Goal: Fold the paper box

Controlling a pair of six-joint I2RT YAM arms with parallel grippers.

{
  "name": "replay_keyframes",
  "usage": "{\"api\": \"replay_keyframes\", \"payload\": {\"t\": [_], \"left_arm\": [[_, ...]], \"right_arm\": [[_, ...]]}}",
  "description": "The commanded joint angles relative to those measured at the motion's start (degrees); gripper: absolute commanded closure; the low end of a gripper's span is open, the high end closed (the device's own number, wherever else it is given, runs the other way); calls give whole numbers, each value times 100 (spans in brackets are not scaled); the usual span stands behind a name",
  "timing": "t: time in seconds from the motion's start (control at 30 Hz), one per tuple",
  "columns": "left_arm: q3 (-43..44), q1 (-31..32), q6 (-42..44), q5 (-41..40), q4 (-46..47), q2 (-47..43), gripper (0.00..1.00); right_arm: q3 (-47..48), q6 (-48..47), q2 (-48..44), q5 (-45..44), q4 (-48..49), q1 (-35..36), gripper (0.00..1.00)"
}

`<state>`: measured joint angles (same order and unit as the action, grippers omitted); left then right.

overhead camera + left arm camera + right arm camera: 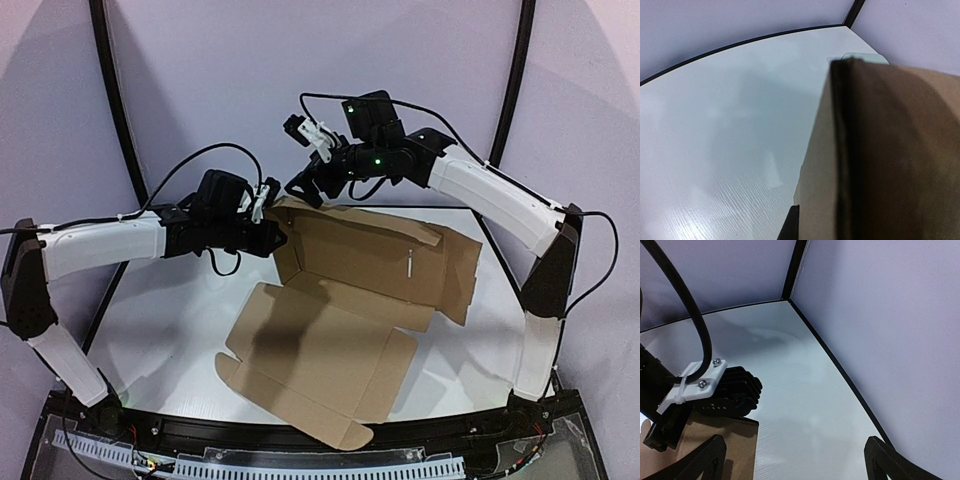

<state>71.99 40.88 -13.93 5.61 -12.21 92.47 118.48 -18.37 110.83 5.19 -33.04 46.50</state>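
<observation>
Near the middle of the table (150,350), the paper box (350,265) lies half formed, its rear-left wall pinched upright by the closed left gripper (274,222), while the right gripper (308,188) hangs wide open just above the rear edge. Pushing off the crease could buckle that wall or pull it from the pinch.

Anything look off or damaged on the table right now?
No tears or spills that I can see. The paper box lies askew to the table, and the near corner of its big flat flap reaches the table's front edge. The far wall looks to lean inward rather than stand upright.
</observation>
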Motion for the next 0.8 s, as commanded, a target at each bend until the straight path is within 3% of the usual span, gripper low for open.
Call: {"api": "replay_keyframes", "payload": {"t": [0.0, 0.23, 0.5, 0.77], "left_arm": [[197, -1, -75, 169, -30, -1, 99], [174, -2, -79, 288, 29, -64, 99], [152, -1, -13, 270, 3, -229, 99], [153, -2, -34, 182, 59, -379, 99]], "right_arm": [[53, 75, 51, 52, -171, 47, 2], [-25, 128, 394, -200, -470, 48, 2], [-474, 157, 496, 131, -663, 53, 4], [-1179, -525, 652, 68, -664, 428, 7]]}}
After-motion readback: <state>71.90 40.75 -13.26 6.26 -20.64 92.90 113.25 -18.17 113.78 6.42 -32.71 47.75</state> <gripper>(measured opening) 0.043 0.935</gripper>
